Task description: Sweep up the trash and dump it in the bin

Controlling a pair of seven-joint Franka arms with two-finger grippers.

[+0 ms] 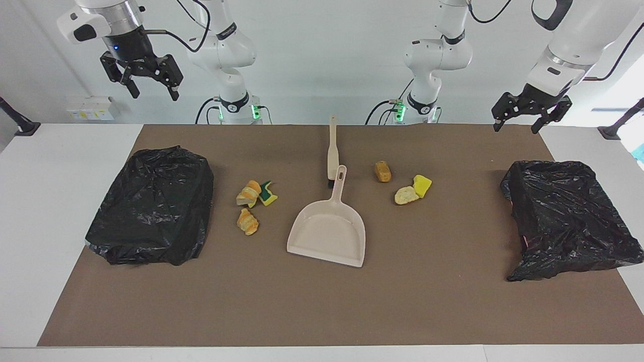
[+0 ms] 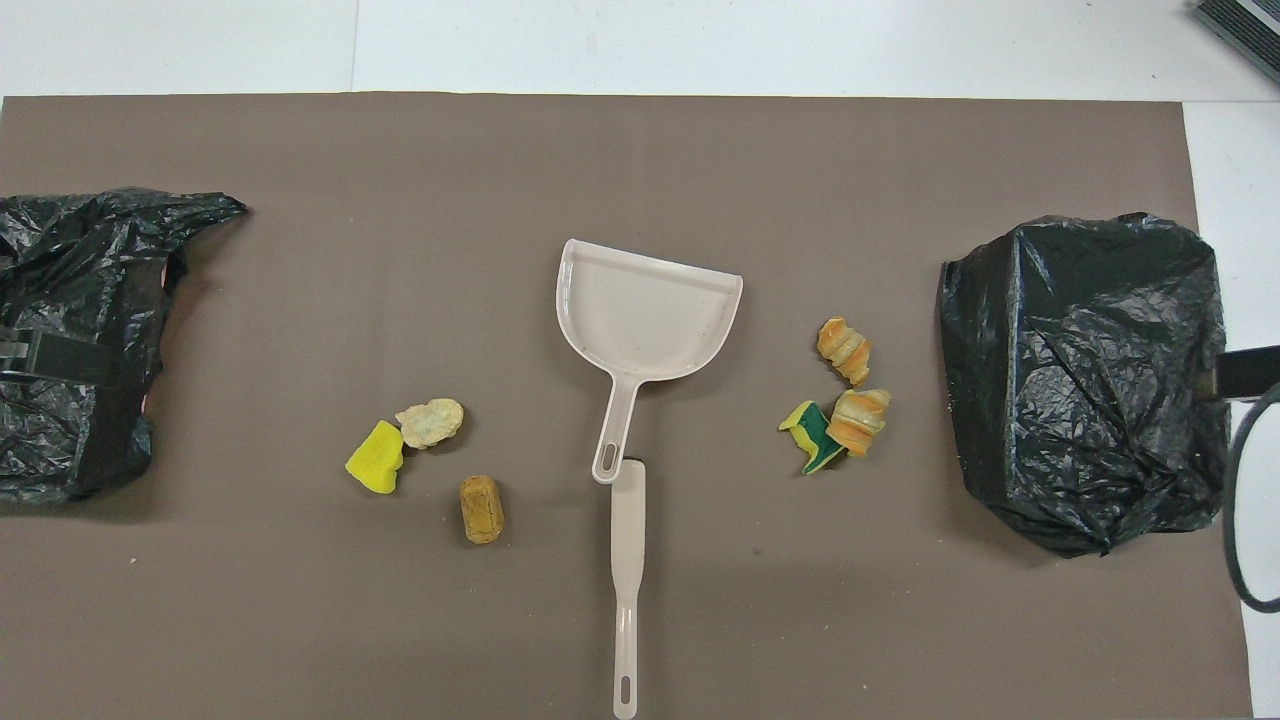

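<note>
1. While both arms wait raised at the two ends of the tabletop (image 1: 60,211), the left tool (image 1: 531,113) hangs with its fingers spread and nothing between them, above the edge of the brown mat (image 1: 322,301) toward the left arm's end.
2. The right tool (image 1: 146,76) is likewise released and holds nothing, high over the right arm's end of the tabletop.
3. Below the left tool sits a bin draped in a black bag (image 1: 568,218); a second black-bagged bin (image 1: 153,203) stands toward the right arm's end.
4. The trash lies in two clusters on the mat: a yellow sponge piece (image 1: 422,185), a pale chunk (image 1: 406,195) touching it and a tan chunk (image 1: 383,171) nearby, toward the left arm's side.
5. The other cluster, two orange bread-like pieces (image 1: 247,221) and a yellow-green sponge (image 1: 267,194), lies near the right arm's bin.
6. Between the clusters rests the beige dustpan (image 1: 327,231), with the brush (image 1: 332,148) just beside its handle, nearer the robots.
</note>
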